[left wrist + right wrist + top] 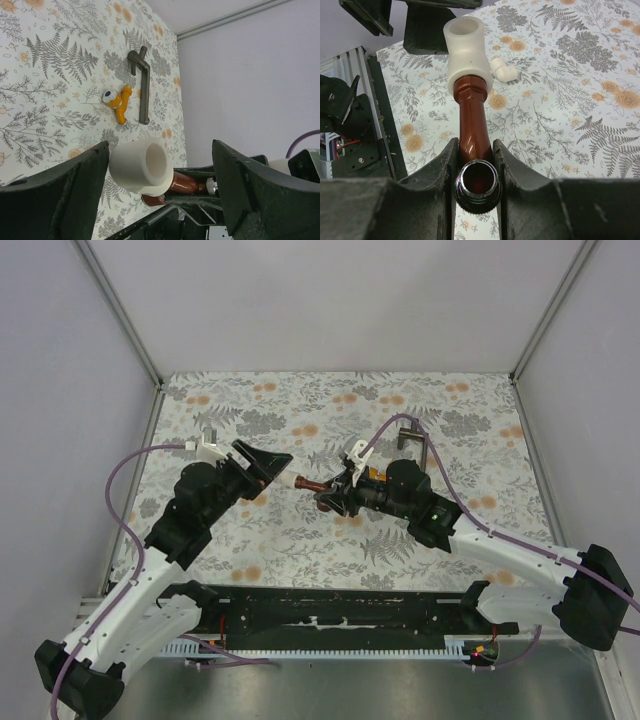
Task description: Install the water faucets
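My right gripper [474, 152] is clenched on the glossy reddish-brown plastic water faucet [472, 117], its silvery threaded mouth nearest my wrist camera, held above the table. On the faucet's far end sits a white plastic elbow fitting [465, 47]. My left gripper [159, 150] stands spread wide either side of that fitting, grasping nothing. Farther off, on the floral-patterned tablecloth [50, 75], a second white elbow fitting [504, 70] lies alone, and the small orange faucet [117, 102] lies just beside the dark grey T-shaped metal tool [143, 85].
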